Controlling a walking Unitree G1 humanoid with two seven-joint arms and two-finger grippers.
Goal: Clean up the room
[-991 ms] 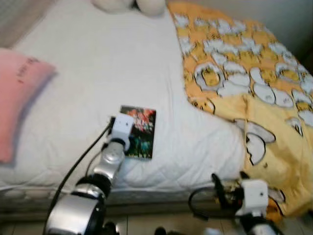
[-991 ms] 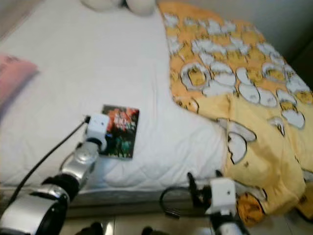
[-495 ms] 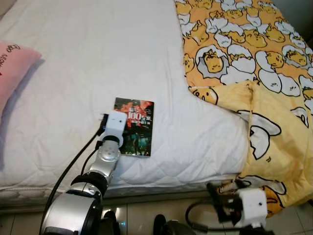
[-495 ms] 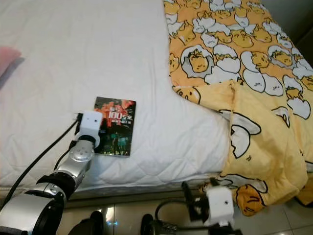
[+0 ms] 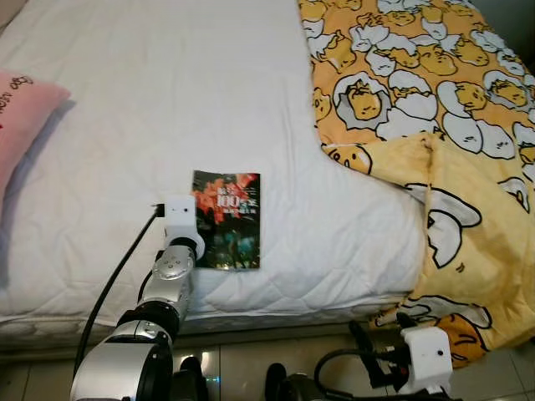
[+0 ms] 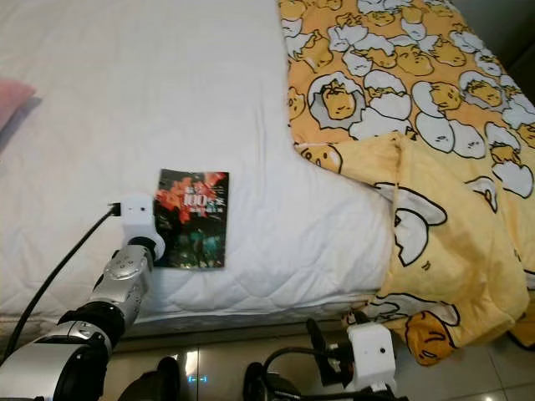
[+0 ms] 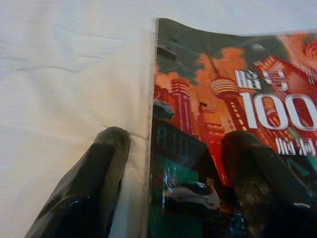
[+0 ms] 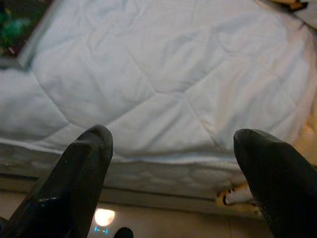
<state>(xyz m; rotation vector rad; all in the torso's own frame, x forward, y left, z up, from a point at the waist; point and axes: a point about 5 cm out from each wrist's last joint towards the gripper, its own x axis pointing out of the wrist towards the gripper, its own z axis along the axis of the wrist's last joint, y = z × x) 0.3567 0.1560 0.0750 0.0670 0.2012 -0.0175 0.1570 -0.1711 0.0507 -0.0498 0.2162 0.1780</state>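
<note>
A dark book with a red city cover and "100" in white lies flat on the white bed near its front edge. My left gripper is open and straddles the book's left edge: one black finger rests on the sheet, the other finger lies on the cover. The left wrist sits at the book's left side. My right gripper hangs open in front of the bed, higher than the mattress top, with its wrist over the floor.
A yellow blanket with egg cartoons covers the bed's right side and drapes over the front corner. A pink pillow lies at the left. Tiled floor runs along the bed's front.
The camera tilted down, so the plush toys at the bed's head left the picture. My left wrist shifted left, from over the cover to the book's left edge. The right arm dropped lower.
</note>
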